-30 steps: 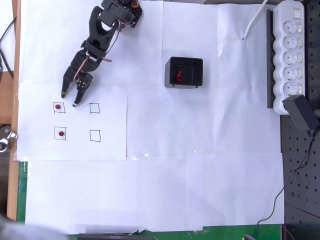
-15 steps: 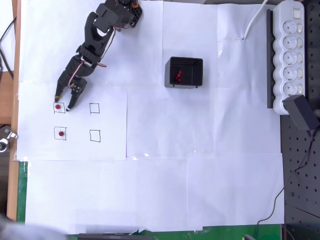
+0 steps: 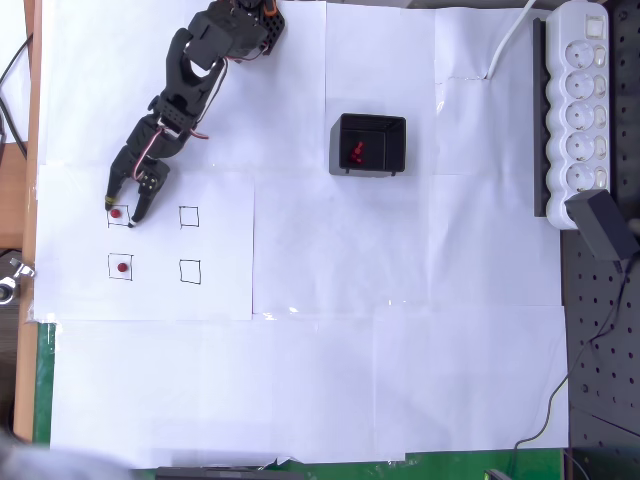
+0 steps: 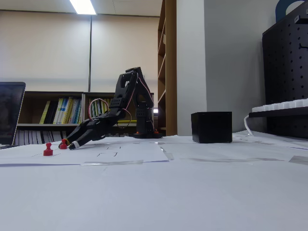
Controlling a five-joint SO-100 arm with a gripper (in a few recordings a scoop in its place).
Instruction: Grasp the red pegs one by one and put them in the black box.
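Note:
In the overhead view my black gripper [image 3: 120, 212] is open, low over the upper left drawn square, with its two fingertips on either side of a red peg [image 3: 116, 213]. A second red peg [image 3: 121, 267] stands in the square below it. The black box [image 3: 367, 145] sits to the right of the arm, and red pegs [image 3: 356, 153] lie inside it. In the fixed view the gripper [image 4: 67, 144] reaches down to the paper, with one peg [image 4: 62, 144] at its tips and the other peg [image 4: 48, 150] nearer the camera. The box [image 4: 211, 127] stands at the right.
Two empty drawn squares [image 3: 189, 215] [image 3: 190, 270] lie right of the pegs. A white power strip [image 3: 578, 100] and a black adapter [image 3: 600, 222] sit along the right edge, beside a perforated black board [image 3: 600, 350]. A wooden table edge [image 3: 25, 300] runs down the left.
The gripper swung left and slightly down, from beside the upper left square to straddling the peg in it. Its fingers stay apart. The pegs and box have not moved.

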